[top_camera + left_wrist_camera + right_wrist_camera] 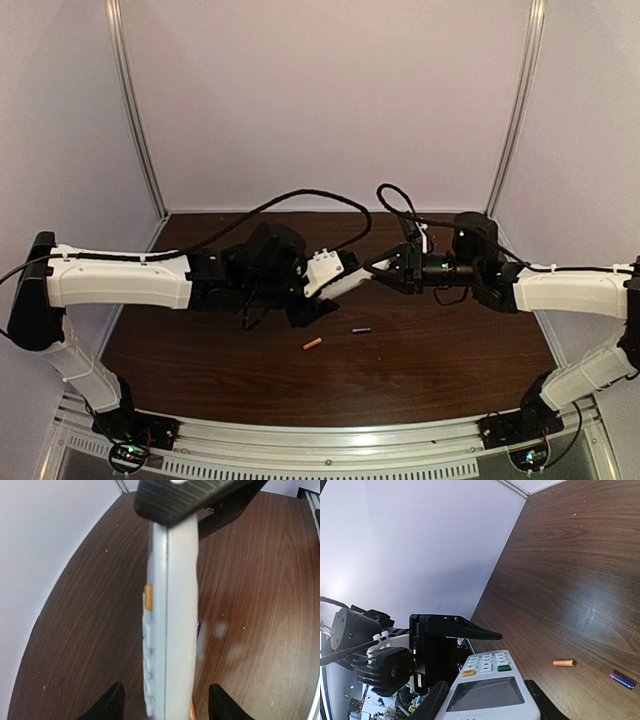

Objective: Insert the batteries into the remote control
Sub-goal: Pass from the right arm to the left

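1 remote control [175,630] in tight right jaws, left jaws loose around it, back unseen.

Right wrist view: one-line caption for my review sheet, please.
Right hand holds the remote control keypad-up over the table, with the orange battery and purple battery lying loose on the wood.

Robot lab booth, white panels [320,100], aluminium frame [135,110]

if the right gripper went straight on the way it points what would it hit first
Most likely the left gripper: it sits around the far end of the remote that the right gripper holds.
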Robot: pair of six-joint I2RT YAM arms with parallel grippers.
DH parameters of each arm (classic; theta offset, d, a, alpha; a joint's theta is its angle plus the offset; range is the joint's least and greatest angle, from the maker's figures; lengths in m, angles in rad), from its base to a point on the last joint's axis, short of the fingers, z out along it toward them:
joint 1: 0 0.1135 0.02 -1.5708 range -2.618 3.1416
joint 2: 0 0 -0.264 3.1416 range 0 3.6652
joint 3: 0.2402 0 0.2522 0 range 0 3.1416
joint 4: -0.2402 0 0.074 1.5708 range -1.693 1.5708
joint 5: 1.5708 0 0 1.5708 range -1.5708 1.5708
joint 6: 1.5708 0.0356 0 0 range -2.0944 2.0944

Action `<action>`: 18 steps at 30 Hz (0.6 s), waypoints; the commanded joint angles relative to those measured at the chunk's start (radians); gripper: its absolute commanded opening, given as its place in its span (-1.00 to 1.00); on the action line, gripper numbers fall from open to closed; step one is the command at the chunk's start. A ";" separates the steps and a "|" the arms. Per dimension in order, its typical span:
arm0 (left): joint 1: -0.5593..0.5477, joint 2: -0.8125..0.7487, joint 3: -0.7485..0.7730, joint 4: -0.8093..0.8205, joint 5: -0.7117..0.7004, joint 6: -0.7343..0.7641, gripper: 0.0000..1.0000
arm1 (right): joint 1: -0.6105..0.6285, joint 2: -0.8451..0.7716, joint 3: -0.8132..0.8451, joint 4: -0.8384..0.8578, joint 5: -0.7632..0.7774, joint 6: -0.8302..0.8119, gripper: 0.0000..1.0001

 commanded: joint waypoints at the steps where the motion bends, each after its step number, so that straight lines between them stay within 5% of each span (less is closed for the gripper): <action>1: 0.000 0.036 0.063 0.031 0.000 0.014 0.14 | 0.013 0.022 -0.024 0.061 -0.018 0.024 -0.63; 15: 0.001 0.086 0.111 0.023 0.009 0.000 -0.42 | 0.020 0.020 -0.018 0.063 -0.023 0.031 -0.62; 18: -0.001 0.086 0.123 0.013 0.019 -0.013 -0.60 | 0.020 0.019 -0.007 0.048 -0.028 0.018 -0.29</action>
